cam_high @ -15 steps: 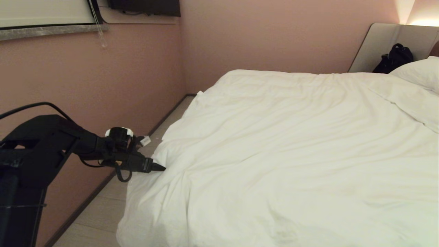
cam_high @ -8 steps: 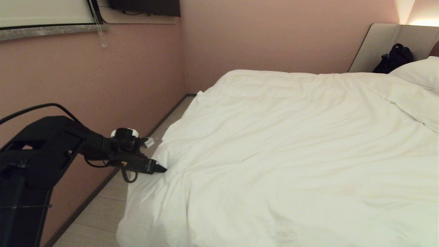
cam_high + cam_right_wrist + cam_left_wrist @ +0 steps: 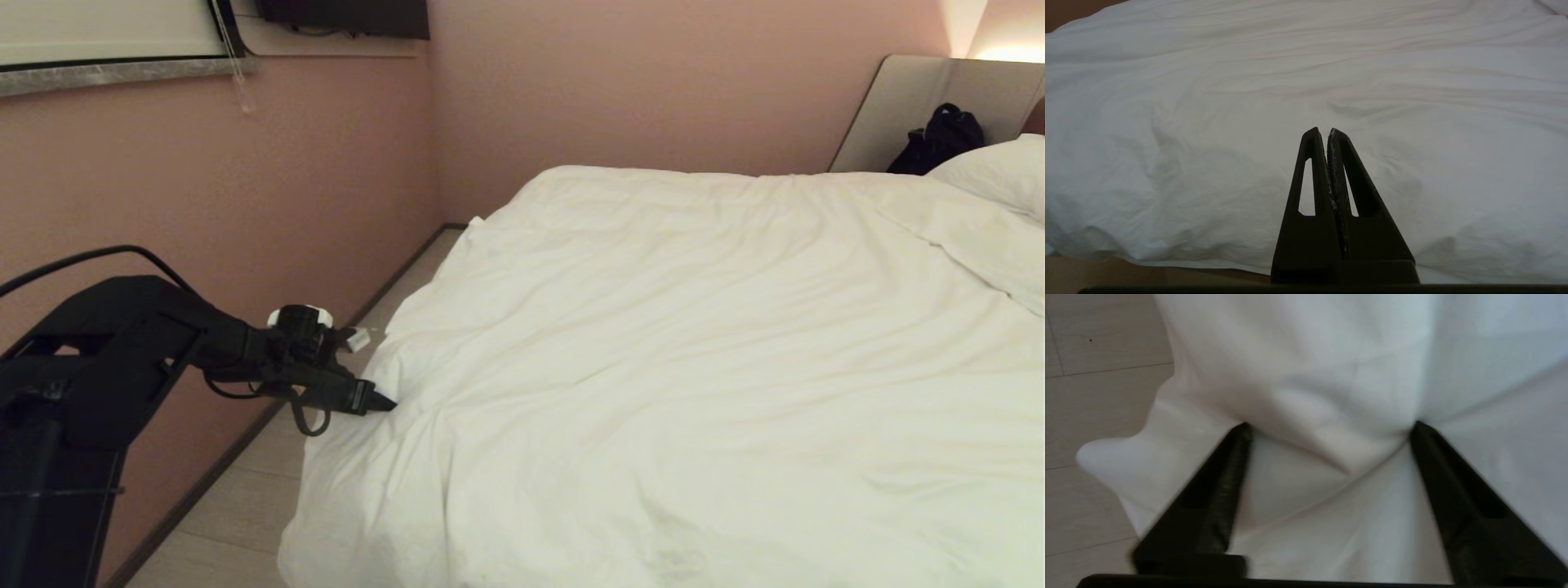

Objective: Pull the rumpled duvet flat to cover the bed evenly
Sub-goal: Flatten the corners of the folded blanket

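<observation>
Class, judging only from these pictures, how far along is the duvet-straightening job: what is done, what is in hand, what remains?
Done: the duvet already covers most of the bed, up near the pillow.
In hand: the left hand straddles a bunched fold at the floor-side edge, fingers apart.
Left: grip, pull that rumpled edge flat, smooth the creases. The right hand is shut, empty, idle.

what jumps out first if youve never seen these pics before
The big white duvet fills most of the head view, wrinkled and hanging off the bed's left edge over the floor. The left tool presses its fingers apart into a fold there. A black bag sits against the headboard, far right.
</observation>
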Controlling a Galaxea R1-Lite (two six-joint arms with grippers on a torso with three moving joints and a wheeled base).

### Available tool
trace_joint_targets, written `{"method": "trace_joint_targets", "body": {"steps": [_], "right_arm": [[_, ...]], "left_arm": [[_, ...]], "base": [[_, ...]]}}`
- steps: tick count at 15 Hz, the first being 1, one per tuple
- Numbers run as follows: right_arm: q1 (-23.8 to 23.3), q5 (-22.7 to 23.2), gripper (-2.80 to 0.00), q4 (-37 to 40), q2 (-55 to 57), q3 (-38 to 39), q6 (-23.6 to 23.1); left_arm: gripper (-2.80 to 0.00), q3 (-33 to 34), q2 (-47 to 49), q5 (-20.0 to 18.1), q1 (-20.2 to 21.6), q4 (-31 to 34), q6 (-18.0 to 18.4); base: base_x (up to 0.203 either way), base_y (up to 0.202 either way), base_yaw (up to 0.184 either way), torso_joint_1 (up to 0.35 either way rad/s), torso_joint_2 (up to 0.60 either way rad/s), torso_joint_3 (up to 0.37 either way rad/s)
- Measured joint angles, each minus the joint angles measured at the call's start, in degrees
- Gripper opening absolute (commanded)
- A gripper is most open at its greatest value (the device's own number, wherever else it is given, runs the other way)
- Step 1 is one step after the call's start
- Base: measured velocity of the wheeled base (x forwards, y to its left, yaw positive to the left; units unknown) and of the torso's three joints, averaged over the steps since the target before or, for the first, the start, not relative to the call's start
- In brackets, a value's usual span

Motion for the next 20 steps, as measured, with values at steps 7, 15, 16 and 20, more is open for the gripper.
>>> {"method": "trace_joint_targets", "body": {"steps": [7, 15, 16, 20], "right_arm": [[0.0, 0.02, -2.8, 0.0, 0.0, 0.0, 0.0], [0.0, 0.02, -2.8, 0.0, 0.0, 0.0, -0.04], [0.0, 0.02, -2.8, -0.02, 0.0, 0.0, -0.02], [0.0, 0.02, -2.8, 0.0, 0.0, 0.0, -0.02]], "left_arm": [[-2.8, -0.11, 0.13, 0.03, 0.04, -0.18, 0.08], [-2.8, 0.23, -1.42, 2.02, 0.3, 0.11, -1.98], [-2.8, 0.2, -1.72, 3.52, 0.55, 0.04, -2.36], [-2.8, -0.24, -2.53, 6.48, 3.9, 0.0, -2.73]], "base": [[0.0, 0.0, 0.0, 0.0, 0.0, 0.0], [0.0, 0.0, 0.0, 0.0, 0.0, 0.0], [0.0, 0.0, 0.0, 0.0, 0.0, 0.0], [0.0, 0.0, 0.0, 0.0, 0.0, 0.0]]}}
